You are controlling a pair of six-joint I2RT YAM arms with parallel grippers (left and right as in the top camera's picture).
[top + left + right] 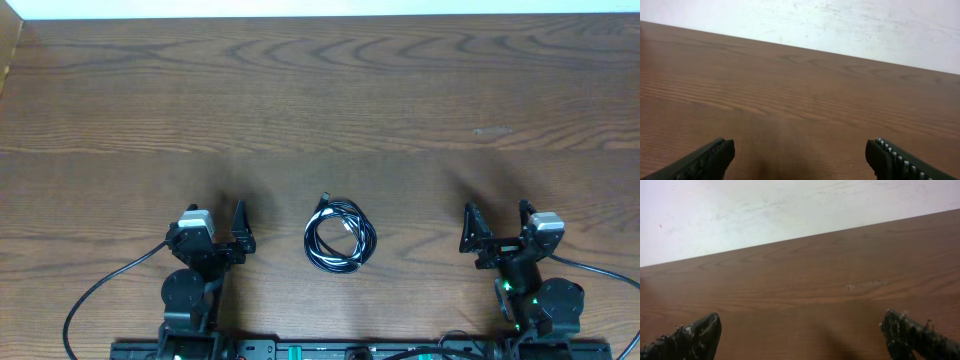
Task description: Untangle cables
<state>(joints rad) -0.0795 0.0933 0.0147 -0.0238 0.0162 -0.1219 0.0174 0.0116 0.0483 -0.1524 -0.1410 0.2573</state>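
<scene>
Cables [343, 228]: a small tight coil, mostly black with a pale strand inside, one plug end [326, 198] poking out at the far side. It lies on the wooden table [320, 100] near the front edge, between the two arms and well apart from both. Risks, as I judge them: the strands overlap closely, so a pinch into the bundle may take several cords at once and pull the knot tighter. With only one gripper pulling, the whole coil may slide instead of opening. A thin cord flat on wood may also slip out from under the fingertips. Left gripper [799, 150]: jaws spread wide, nothing between them, only bare table ahead. Right gripper [800, 327]: likewise wide open and holding nothing. Both arms sit folded back low over their bases, fingers pointing away across the table. Neither wrist camera has the coil in view.
</scene>
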